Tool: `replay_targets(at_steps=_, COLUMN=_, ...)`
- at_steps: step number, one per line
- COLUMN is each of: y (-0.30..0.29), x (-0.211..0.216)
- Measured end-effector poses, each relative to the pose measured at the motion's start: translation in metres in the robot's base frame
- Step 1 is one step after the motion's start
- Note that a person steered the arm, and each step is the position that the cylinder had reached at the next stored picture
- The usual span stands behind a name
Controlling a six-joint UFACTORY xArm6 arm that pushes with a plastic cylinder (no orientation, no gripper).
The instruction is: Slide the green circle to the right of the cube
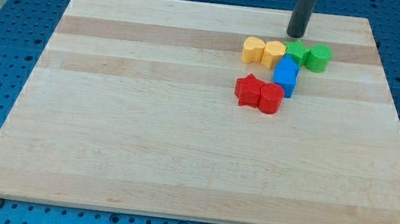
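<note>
The green circle (318, 58) sits near the board's top right. A green star (296, 50) touches its left side. The blue cube (286, 75) lies just below and left of the green star. My tip (296, 34) rests on the board just above the green star, up and left of the green circle, apart from the circle.
A yellow heart (253, 50) and a yellow hexagon (273, 53) sit left of the green star. A red star (248, 90) and a red cylinder (269, 99) lie below the cube. The wooden board (180, 148) rests on a blue pegboard table.
</note>
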State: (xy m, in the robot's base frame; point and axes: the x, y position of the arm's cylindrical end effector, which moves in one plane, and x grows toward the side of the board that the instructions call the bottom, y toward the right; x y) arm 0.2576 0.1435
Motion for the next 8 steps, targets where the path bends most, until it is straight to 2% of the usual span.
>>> replay_targets(at_steps=8, y=0.028, x=0.061)
